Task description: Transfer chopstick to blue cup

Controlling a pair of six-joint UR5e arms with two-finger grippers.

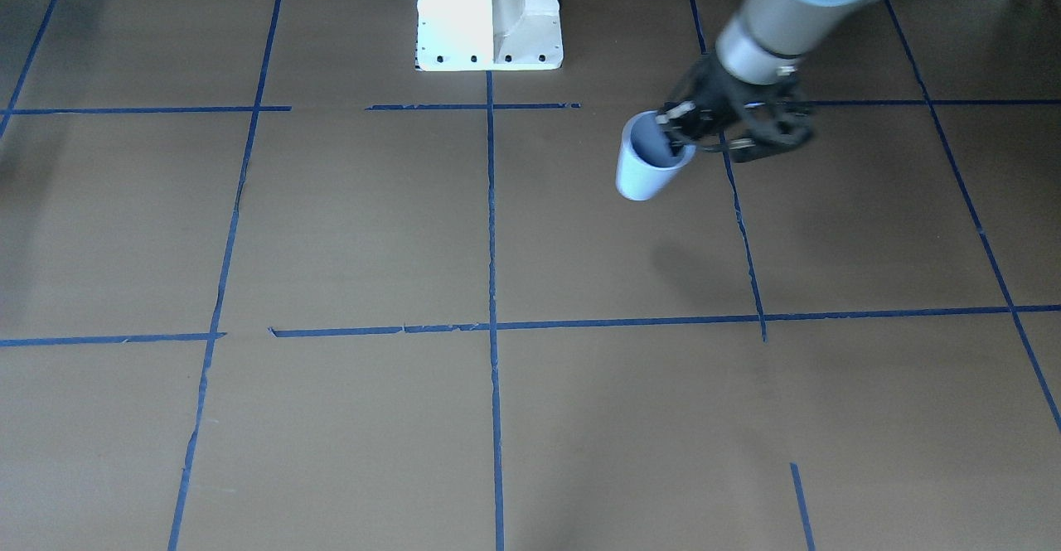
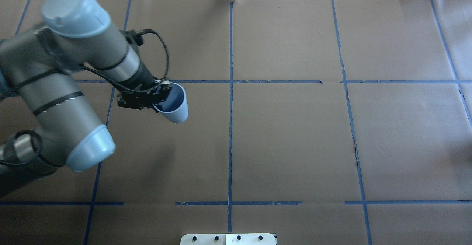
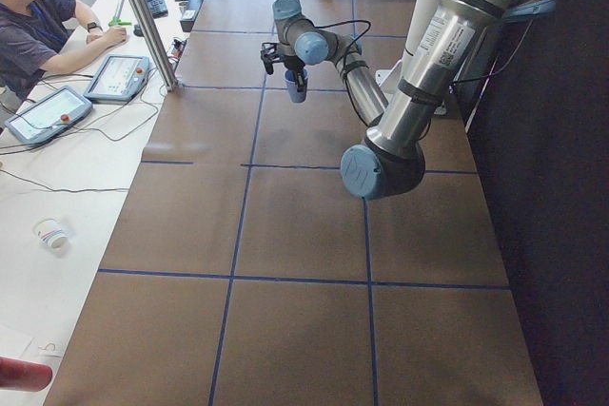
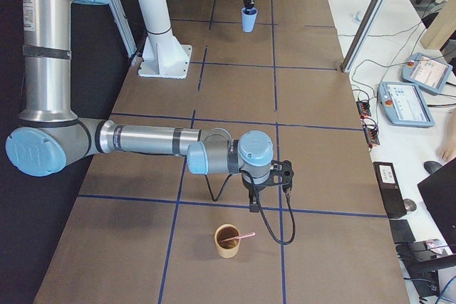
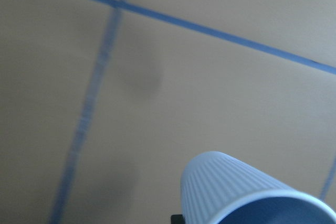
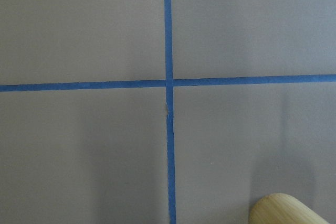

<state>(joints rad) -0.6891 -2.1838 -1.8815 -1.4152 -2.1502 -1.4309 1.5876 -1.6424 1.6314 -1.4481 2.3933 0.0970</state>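
One chopstick (image 4: pixel 246 235) leans in one brown cup (image 4: pixel 227 243), near the right gripper (image 4: pixel 268 196). That gripper is open. One blue cup (image 1: pixel 642 171) hangs tilted, its rim pinched by the left gripper (image 1: pixel 675 127). It is above the table (image 1: pixel 331 228), far from the edges.

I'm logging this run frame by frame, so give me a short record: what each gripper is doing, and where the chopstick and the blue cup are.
left gripper: shut on the rim of the blue cup
blue cup: tilted, held off the table
chopstick: leaning in the brown cup, pink end sticking out over the rim
right gripper: near the brown cup, not touching it; open
task state: chopstick not yet in the blue cup
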